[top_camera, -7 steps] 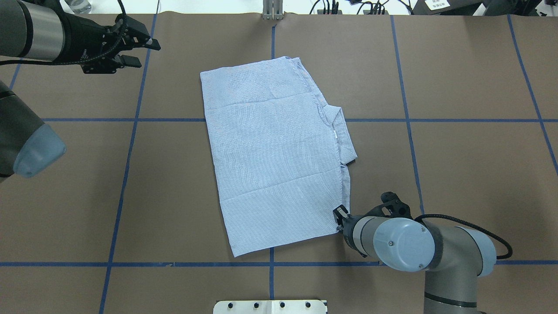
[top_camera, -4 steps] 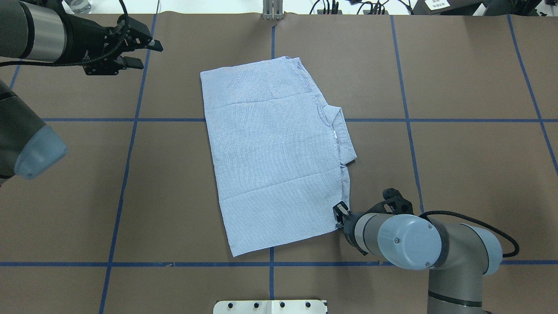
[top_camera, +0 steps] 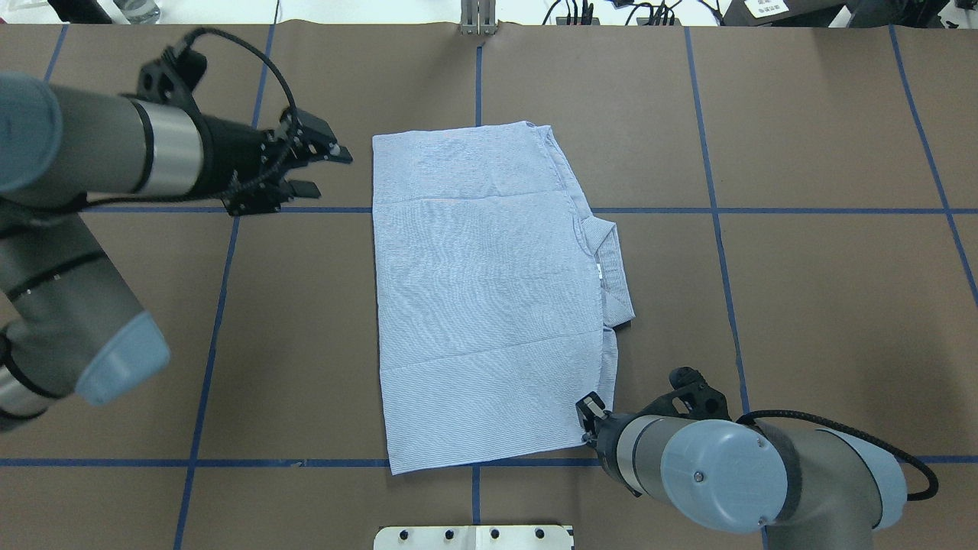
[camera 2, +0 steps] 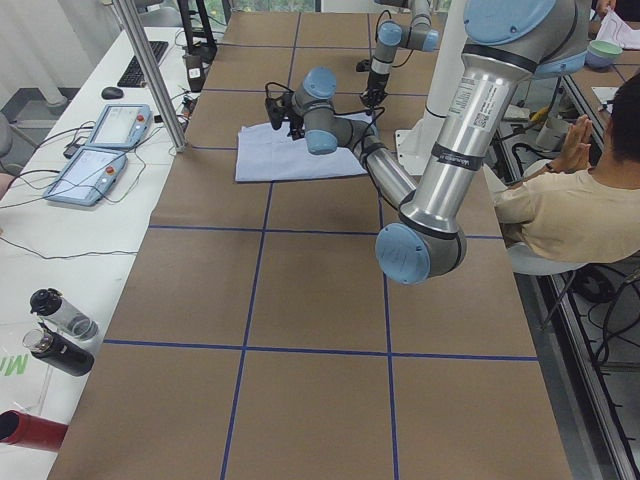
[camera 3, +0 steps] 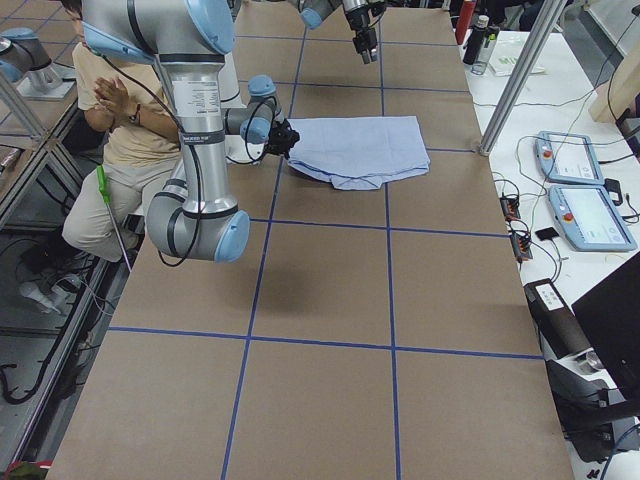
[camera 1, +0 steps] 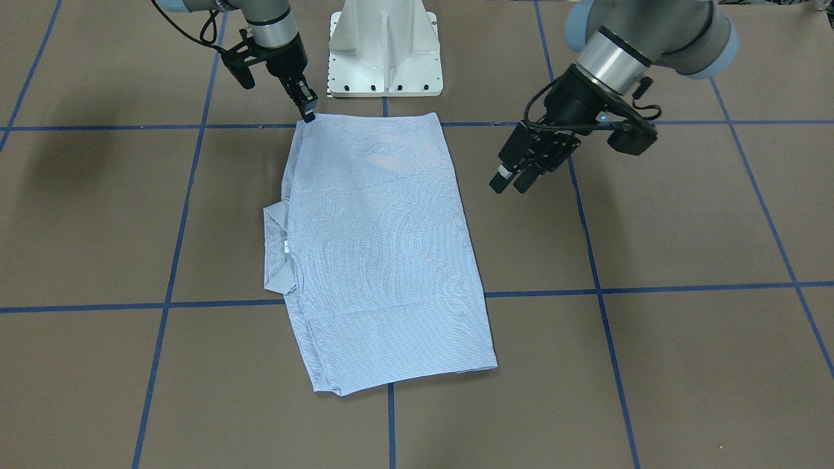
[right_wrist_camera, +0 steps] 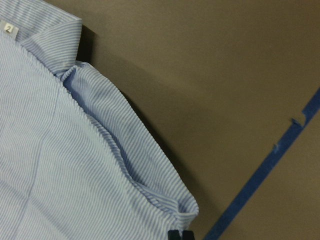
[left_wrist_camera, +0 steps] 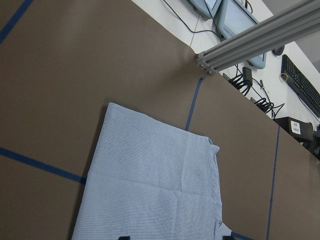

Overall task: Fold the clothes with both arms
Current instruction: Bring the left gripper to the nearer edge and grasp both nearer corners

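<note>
Shirt ready for its next fold: a light blue, finely white-striped button-up shirt (top_camera: 489, 305) is shown folded into a long rectangle. It is laid flat at the middle of a brown paper-covered table (top_camera: 802, 321) marked with blue tape lines (top_camera: 764, 210). The collar (top_camera: 611, 260), with its white neck label (right_wrist_camera: 8, 29), is left jutting from the long edge on the robot's right.

The near corner on that same side is pinched by the black right gripper (camera 1: 309, 114). In the right wrist view its fingertips are seen drawn almost together on the stacked hem. The black left gripper (top_camera: 325, 169) is held just off the far left corner of the cloth, with its fingers spread apart and nothing between them.

The fabric is judged thin, light and limp. Several loose layers are visible at the pinched edge, so sliding between them is to be expected once the cloth is lifted. A hold is best taken at a corner, low to the table, with every layer caught. The near left corner is judged the natural place for the free gripper. The thicker collar is better avoided.
</note>
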Robot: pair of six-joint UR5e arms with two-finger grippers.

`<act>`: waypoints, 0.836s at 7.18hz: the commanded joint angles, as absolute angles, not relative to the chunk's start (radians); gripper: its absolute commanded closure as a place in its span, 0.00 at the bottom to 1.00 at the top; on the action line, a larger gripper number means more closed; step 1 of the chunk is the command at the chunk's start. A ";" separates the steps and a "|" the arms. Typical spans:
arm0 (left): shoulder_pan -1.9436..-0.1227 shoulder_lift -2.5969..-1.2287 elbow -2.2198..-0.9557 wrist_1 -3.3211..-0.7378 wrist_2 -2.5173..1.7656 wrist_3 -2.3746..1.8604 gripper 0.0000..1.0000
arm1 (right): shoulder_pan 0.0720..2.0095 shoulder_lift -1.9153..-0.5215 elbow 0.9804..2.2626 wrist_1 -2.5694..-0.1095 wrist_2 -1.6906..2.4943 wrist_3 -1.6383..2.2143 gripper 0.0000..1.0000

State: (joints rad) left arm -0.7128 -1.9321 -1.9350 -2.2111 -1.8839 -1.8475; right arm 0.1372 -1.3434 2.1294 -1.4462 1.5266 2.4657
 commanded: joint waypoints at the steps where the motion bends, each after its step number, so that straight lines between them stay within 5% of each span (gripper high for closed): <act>1: -0.466 -1.805 -2.008 -2.212 -1.710 -2.003 0.31 | 0.083 -1.336 2.146 -1.465 1.494 2.479 1.00; 6: -0.151 -1.706 -2.000 -2.210 -1.528 -2.212 0.33 | 0.038 -1.265 2.128 -1.588 1.457 2.479 1.00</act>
State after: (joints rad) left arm -0.2090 -1.7484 -2.0018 -2.2096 -1.5769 -2.1886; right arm 0.0366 -1.2686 2.1287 -1.5779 1.4590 2.4789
